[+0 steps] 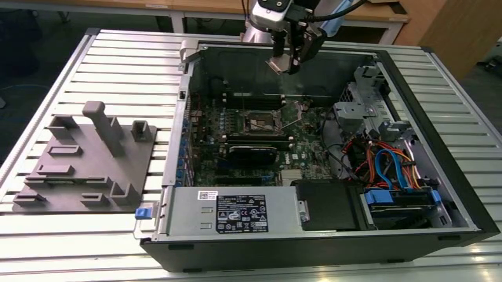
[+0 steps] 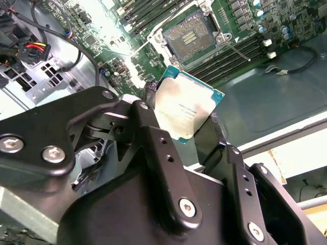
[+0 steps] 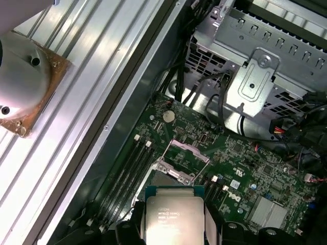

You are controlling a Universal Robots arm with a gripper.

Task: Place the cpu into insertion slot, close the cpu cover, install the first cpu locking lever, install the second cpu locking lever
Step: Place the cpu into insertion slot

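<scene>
Robot's hand (image 1: 291, 62) clamped on the cpu (image 2: 186, 108) by two opposite edges, chip held in the air inside the open computer case (image 1: 314, 254), well above the insertion slot (image 1: 263, 121) on the green motherboard (image 1: 311, 167), slot's contacts uncovered, case lying on the slatted tabletop (image 1: 117, 64).

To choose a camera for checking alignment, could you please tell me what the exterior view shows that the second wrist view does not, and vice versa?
The exterior view adds the grey fixture plate beside the computer case and the power supply. The second wrist view adds a close look at the cpu, clamped in the claw. Both show the claw and the open insertion slot on the green motherboard.
</scene>
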